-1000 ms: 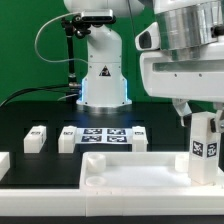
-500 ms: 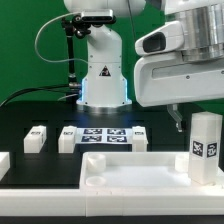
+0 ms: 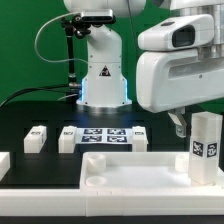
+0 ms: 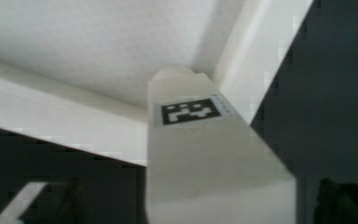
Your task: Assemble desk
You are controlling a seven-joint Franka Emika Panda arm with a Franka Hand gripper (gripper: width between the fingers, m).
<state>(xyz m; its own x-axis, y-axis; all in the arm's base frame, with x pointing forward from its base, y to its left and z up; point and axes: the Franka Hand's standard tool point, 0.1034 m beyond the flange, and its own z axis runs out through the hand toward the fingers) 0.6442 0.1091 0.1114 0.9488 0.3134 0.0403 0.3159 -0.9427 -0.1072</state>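
The white leg stood upright at a corner of the desk panel, at four o'clock in the exterior view, seemingly seated there for joining, while the pincer hung open at its eleven o'clock, gripping nothing.

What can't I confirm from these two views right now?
- Upright leg base in its socket: exterior view, panel rim hides it; wrist view, the leg's own body covers it.
- Jaw opening: exterior view shows one finger only, the rest is hidden; wrist view shows only the fingertips, at its bottom corners.
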